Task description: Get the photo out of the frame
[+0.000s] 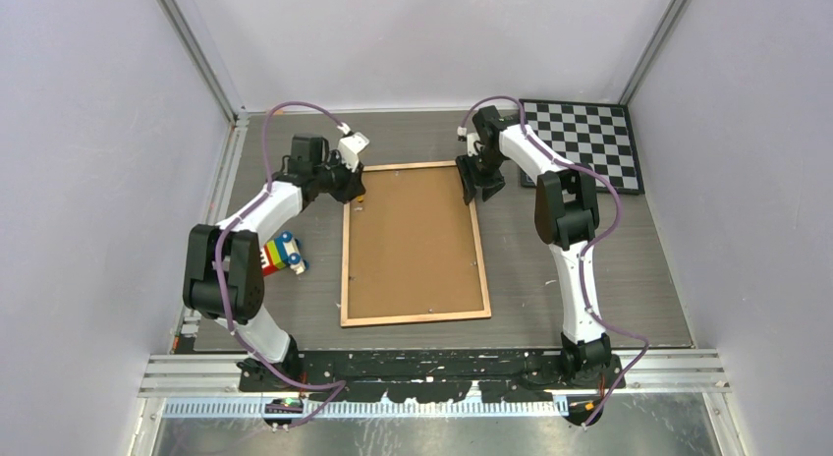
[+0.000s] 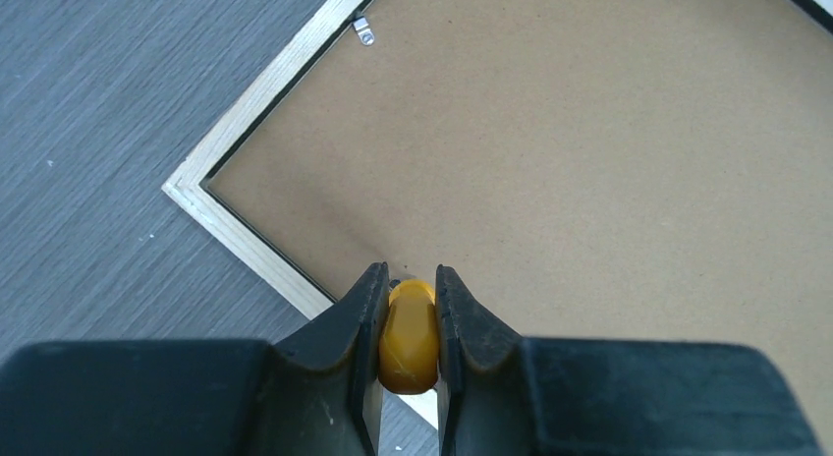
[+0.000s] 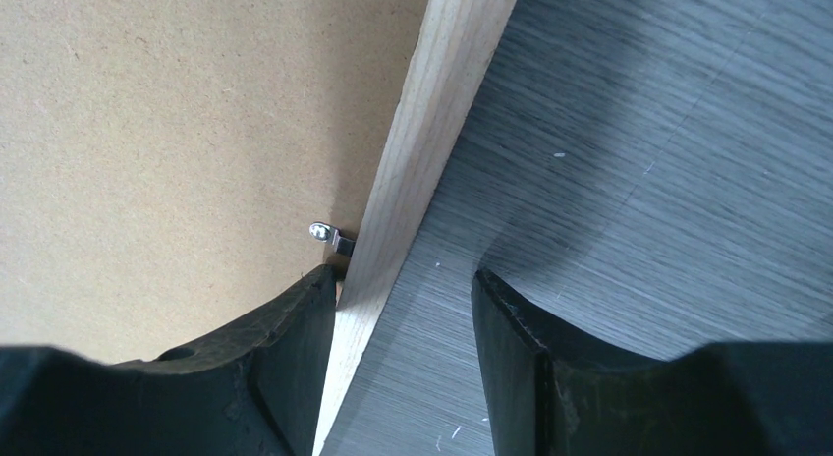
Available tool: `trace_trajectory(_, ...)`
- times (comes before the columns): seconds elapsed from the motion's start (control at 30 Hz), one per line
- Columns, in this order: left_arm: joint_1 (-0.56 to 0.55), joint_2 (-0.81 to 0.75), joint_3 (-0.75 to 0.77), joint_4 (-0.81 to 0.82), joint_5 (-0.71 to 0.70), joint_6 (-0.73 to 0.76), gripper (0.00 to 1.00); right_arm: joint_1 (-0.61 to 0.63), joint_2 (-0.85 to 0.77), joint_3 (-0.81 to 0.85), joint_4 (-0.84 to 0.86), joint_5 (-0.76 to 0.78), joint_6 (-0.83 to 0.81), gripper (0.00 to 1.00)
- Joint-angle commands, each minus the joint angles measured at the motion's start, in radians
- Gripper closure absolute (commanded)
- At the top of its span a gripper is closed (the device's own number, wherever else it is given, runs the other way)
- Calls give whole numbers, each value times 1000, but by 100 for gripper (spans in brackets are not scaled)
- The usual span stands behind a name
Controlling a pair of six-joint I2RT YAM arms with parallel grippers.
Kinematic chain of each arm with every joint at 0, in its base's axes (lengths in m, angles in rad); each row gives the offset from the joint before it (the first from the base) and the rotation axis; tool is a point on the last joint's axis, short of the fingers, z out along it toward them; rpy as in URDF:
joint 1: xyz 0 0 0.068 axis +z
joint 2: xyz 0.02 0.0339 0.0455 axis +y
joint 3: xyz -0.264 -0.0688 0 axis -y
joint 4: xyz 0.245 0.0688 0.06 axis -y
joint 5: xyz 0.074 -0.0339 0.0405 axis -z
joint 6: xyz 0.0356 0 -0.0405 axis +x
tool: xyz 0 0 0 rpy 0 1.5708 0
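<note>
The frame lies face down on the table, its brown backing board inside a light wood rim. The photo is hidden under the board. My left gripper is at the frame's far left corner, shut on a small yellow plastic piece, whose tip hangs above the board just inside the rim. My right gripper is open at the far right side. Its jaws straddle the wood rim, one finger on the board beside a small metal clip, the other on the table.
A black-and-white checkered board lies at the back right, close to the right arm. A colourful toy sits left of the frame by the left arm. Another metal clip sits on the left rim. Grey walls enclose the table.
</note>
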Motion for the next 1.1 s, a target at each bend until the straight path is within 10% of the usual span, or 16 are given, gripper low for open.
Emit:
trace_trajectory(0.0, 6, -45, 57, -28, 35, -92, 100, 3, 31, -15, 31, -14, -13, 41)
trace_trajectory(0.67, 16, -168, 115, 106, 197, -913, 100, 169, -494, -411, 735, -557, 34, 30)
trace_trajectory(0.93, 15, -190, 101, 159, 231, -1030, 100, 240, -516, -409, 764, -568, -20, 40)
trace_trajectory(1.07, 15, -196, 99, 175, 266, -1050, 100, 259, -519, -416, 726, -532, -96, 63)
